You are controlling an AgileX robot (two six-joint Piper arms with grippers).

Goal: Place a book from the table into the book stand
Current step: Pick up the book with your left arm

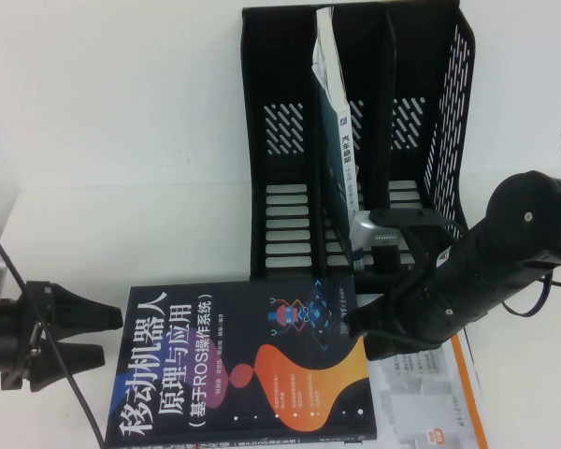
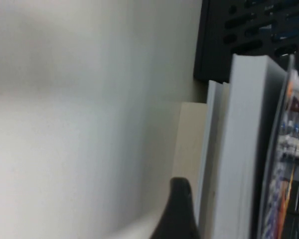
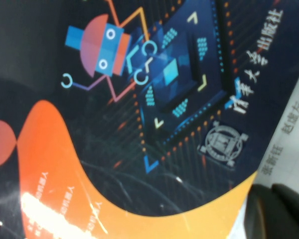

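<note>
The book [image 1: 243,374], dark with a white Chinese title and orange blobs, lies flat at the front of the table [image 1: 122,140], on top of a white orange-edged book [image 1: 449,412]. My left gripper [image 1: 110,337] is open, level with the book's left edge and just beside it. One of its fingertips [image 2: 179,209] shows next to the book's page edge [image 2: 241,149]. My right gripper [image 1: 360,329] is shut and rests at the book's right edge. It shows in the right wrist view [image 3: 276,214] beside the cover [image 3: 164,99]. The book stand [image 1: 271,140] stands behind the book.
A thin white-and-blue book [image 1: 332,103] stands in the stand's middle slot; the left and right slots hold nothing. The white orange-edged book sticks out to the right under my right arm [image 3: 289,144]. The stand also shows in the left wrist view [image 2: 249,30].
</note>
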